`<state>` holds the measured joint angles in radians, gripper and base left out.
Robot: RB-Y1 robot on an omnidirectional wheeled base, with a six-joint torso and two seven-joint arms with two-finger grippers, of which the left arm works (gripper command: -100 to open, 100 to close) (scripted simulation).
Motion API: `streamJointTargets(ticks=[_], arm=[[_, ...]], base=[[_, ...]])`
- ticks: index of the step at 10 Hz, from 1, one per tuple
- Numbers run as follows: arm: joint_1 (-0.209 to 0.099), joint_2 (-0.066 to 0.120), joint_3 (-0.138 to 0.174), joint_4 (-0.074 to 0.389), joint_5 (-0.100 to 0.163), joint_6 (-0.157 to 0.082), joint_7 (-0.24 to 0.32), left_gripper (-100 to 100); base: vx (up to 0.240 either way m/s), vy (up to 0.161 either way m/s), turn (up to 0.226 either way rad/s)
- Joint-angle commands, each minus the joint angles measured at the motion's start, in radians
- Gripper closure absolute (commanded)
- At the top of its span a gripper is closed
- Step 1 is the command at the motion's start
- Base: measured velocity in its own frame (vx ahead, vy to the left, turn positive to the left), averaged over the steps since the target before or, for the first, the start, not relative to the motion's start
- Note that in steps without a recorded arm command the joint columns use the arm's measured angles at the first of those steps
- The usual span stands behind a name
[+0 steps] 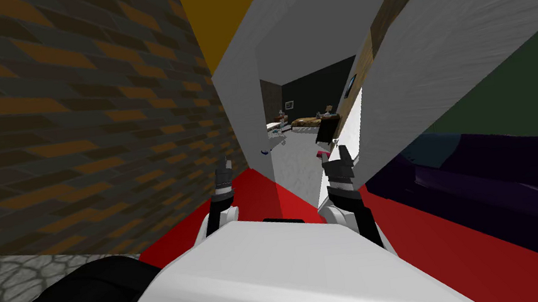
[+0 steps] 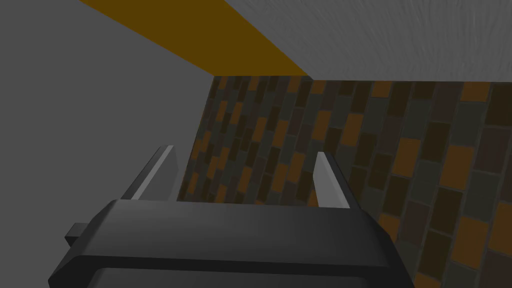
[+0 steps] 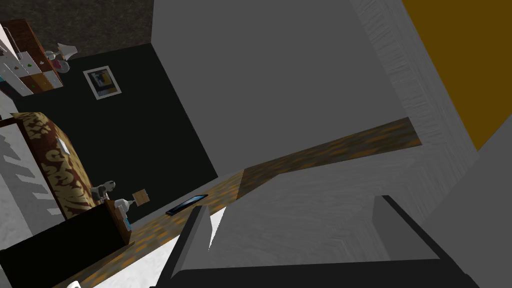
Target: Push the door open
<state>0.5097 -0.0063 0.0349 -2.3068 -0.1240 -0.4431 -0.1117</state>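
The left gripper [image 1: 223, 165] is held low over the red floor [image 1: 463, 250], near the floor's left edge where the brick wall [image 1: 68, 118] rises. Its two fingers [image 2: 327, 180] are parted and released. Nothing is held between them, and the brick wall and a plain grey wall [image 2: 75, 100] are seen past them.

The right gripper [image 1: 334, 154] is raised at the near lower edge of the door [image 1: 439, 44]. The door is a grey grained panel, swung ajar along the right side of the doorway. The right fingers [image 3: 197, 235] are likewise spread and nothing is grasped. The door's grained face is seen just past them, and whether it is touched cannot be told.

A dark purple piece of furniture [image 1: 486, 178] is set at the red floor's right edge, beside the door.

Through the opening a pale floor [image 1: 295, 168] is seen, with a small blue item [image 1: 265, 152] at its left edge by the door frame. Further in, a bed [image 1: 307, 121] with a brown patterned cover is placed before a dark wall [image 3: 150, 125]. A framed picture [image 3: 102, 82] is hung on that wall. A cabinet with white drawer fronts [image 3: 25, 70] is placed at the far end, with a small lamp [image 3: 65, 50] on it.
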Motion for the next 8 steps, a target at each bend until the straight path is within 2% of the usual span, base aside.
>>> streamJointTargets(ticks=[1,6,8], arm=[[-0.008,0.008,-0.009,0.034,0.002,-0.008,0.004,-100],[-0.033,0.029,-0.038,0.150,0.007,-0.035,0.018,-100],[-0.044,0.036,-0.049,0.195,0.010,-0.046,0.023,-100]], base=[[0.079,0.022,-0.052],[0.142,0.081,-0.080],[0.088,0.066,-0.068]])
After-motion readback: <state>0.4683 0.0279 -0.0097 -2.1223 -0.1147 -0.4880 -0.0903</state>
